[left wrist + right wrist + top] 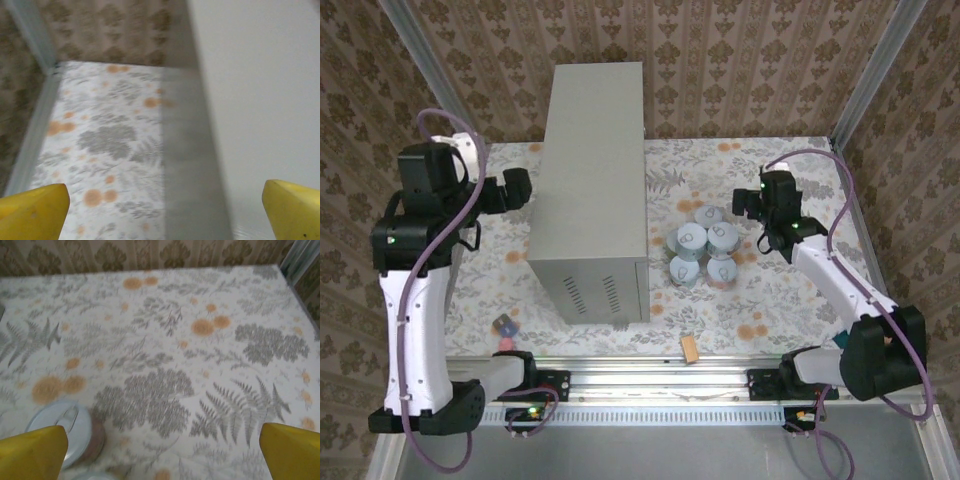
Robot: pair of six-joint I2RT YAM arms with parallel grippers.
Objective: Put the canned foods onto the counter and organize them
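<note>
My left end effector (526,188) is wide open and holds nothing. In the top view it stands in the middle left of the frame, close to the left wall of the tall grey metal box (592,180), and I cannot tell if it touches it. In my left wrist view the two yellow fingertips (32,212) sit in the lower corners, far from each other. The pale wall of the box goes along the right half, and the floral bench (100,140) lies on the left. My right end effector (740,205) is also fully open and empty. It is in the middle right of the top view, just beside the canned foods (705,248) and turned toward them. I count at least six cans there, standing upright and tightly together on the bench, right of the box and a little apart from it. They have white lids and pale blue sides. The flat top of the box has no can on it. In my right wrist view one can (65,432) with a white pull-tab lid is at the lower left, next to my left fingertip (30,452), and the rim of another can (95,476) is at the bottom edge. A few small things lie near the front rail (650,385), too small for me to name.
</note>
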